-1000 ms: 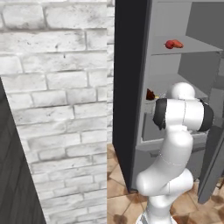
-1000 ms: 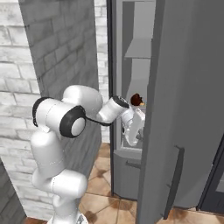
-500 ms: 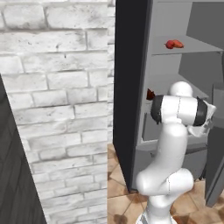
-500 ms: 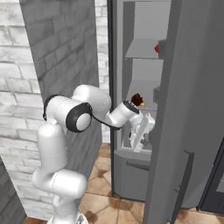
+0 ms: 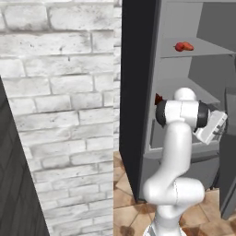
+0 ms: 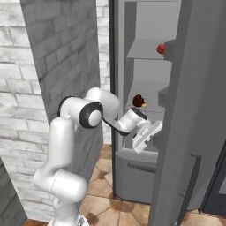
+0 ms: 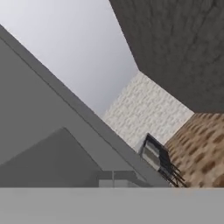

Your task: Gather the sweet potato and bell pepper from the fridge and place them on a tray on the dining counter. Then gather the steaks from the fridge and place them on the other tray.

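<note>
Fridge (image 5: pixel 184 73) shelf, red food (image 5: pixel 184 46)

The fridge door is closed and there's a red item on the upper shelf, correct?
Not quite. The fridge door is open, as the left base view shows; its shelves are exposed. The red item does lie on the upper shelf.

Fridge (image 5: pixel 184 78) stands open, to the right of a brick wall (image 5: pixel 60 115). Fridge door (image 6: pixel 194 110) hangs open at the near right. Two items lie on the upper shelf (image 5: pixel 193 53); another item (image 6: pixel 139 101) sits on the shelf below, toward its left, with the drawer (image 6: pixel 132 170) beneath that shelf. The arm (image 5: pixel 177 152) reaches into the fridge in front of the lower shelf, between wall and door. Tiled floor (image 6: pixel 110 203) lies before the fridge.
</note>
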